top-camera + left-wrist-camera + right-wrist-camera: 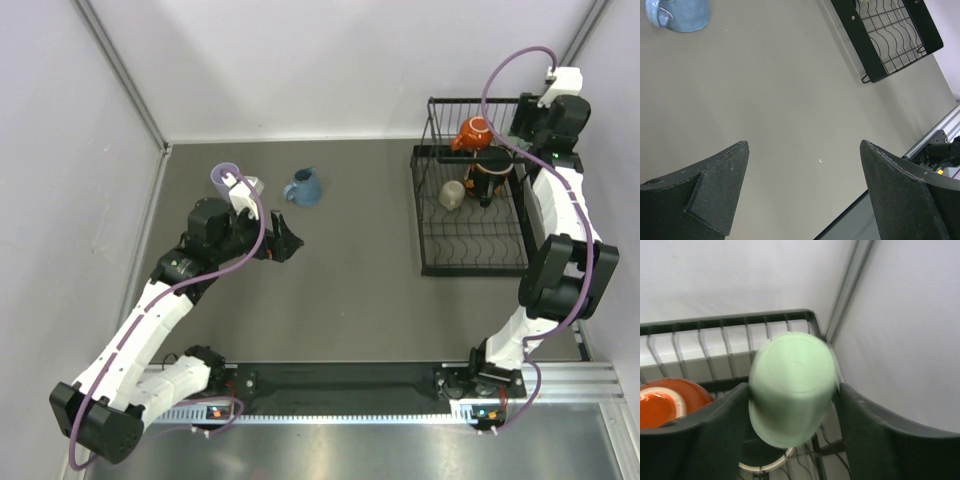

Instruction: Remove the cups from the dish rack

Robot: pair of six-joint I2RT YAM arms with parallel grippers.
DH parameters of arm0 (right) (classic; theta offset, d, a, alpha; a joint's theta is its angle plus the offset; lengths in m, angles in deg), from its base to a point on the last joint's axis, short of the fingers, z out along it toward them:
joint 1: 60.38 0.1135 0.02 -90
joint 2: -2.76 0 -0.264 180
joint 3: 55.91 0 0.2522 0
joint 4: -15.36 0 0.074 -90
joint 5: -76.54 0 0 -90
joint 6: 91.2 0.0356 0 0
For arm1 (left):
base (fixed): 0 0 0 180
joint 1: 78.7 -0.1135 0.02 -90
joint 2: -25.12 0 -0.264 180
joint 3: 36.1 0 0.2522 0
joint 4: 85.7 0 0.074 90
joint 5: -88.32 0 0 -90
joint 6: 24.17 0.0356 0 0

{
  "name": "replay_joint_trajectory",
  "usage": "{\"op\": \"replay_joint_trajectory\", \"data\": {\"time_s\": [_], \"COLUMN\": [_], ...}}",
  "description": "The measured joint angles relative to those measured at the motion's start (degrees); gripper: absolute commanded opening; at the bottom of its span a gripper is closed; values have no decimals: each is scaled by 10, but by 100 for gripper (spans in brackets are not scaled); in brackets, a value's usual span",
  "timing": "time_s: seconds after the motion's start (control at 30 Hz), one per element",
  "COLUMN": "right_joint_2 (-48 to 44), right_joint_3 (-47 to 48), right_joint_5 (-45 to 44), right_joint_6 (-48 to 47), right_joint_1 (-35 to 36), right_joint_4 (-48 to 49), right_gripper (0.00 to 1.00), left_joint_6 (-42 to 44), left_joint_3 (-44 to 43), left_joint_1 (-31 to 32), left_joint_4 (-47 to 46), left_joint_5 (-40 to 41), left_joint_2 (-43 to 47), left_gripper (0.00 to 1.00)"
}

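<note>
My right claw (794, 396) reaches into the far right corner of the dish rack (730, 320). Its 2 fingers are closing on opposite sides of the pale green tumbler (792, 372), so I judge it not yet clamped on that cup. The tumbler's flat base faces my wrist camera, and its outline is slightly blurred. The small orange mug (660, 402) sits just beside it on the left.

To do this step well, I should rise straight up until the tumbler is above the rack's top rail and only then swing out. Dragging it sideways could catch a wire or knock the orange mug. The tumbler looks smooth and tapered, so I want a firm, even squeeze and a slow carry. A bare patch of table (360, 250) in front of the rack, well apart from the other cups, looks like the place to set it.

2 cups stand on the table: the lavender tumbler (225, 180) and the blue mug (305, 187). The black floral mug (490, 172) and the small beige mug (453, 194) wait in the rack.

My left claw (802, 150) hangs with its fingers apart and holding nothing, over bare table and well clear of the rack.
</note>
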Motion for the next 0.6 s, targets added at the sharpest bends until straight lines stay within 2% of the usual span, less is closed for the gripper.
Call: {"op": "replay_joint_trajectory", "data": {"time_s": [0.07,0.1,0.17,0.2,0.3,0.47,0.6], "right_joint_2": [0,0,0,0,-1,-7,-18], "right_joint_3": [3,3,3,2,-3,-10,-10], "right_joint_5": [6,8,7,8,16,33,34], "right_joint_6": [-2,-2,-3,-3,-4,-1,3], "right_joint_1": [0,0,1,1,1,1,1], "right_joint_4": [5,6,6,7,17,28,28], "right_gripper": [55,48,40,31,18,16,9], "left_joint_6": [0,0,0,0,0,0,0], "left_joint_3": [0,0,0,0,0,0,0], "left_joint_1": [0,0,0,0,0,0,0], "left_joint_4": [0,1,2,3,2,3,2], "left_joint_5": [0,0,1,1,1,1,1], "left_joint_2": [0,0,0,0,0,0,0], "left_gripper": [98,98,98,98,98,98,98]}}
